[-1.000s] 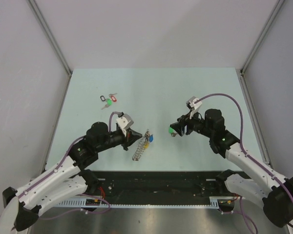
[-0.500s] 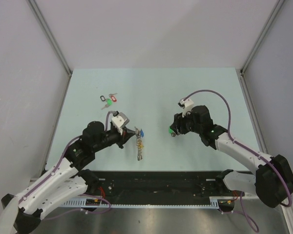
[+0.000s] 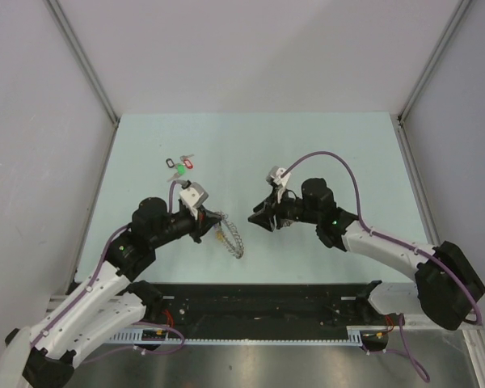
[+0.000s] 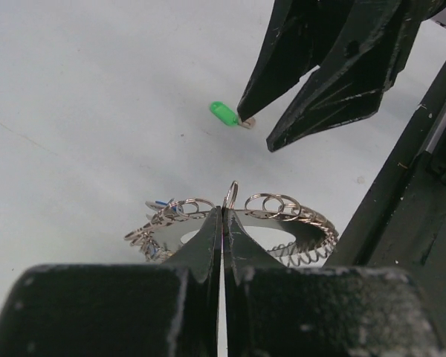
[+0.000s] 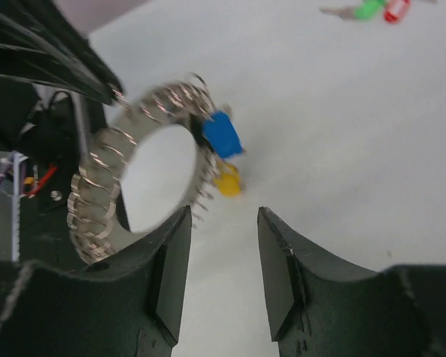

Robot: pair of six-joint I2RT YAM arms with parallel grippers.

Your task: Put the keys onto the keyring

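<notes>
One large grey coiled-wire keyring (image 3: pixel 229 234), centre-left of the overhead view, is gripped at its rim by the closed jaws of the left gripper (image 4: pixel 223 212) and carries one blue-tagged silver key (image 5: pixel 221 134) and one yellow-tagged key. One green-tagged silver key (image 4: pixel 224 114) lies loose on the pale tabletop (image 3: pixel 347 153), just beside the right gripper (image 5: pixel 223 216), whose jaws are apart and empty. One bunch of three keys (image 3: pixel 179 166) lies at upper left.

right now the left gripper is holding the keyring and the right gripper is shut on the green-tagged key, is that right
Not quite: the left gripper does hold the keyring, but the right gripper is open and empty, as the right wrist view shows. The green-tagged key lies on the table, outside its grasp.
</notes>
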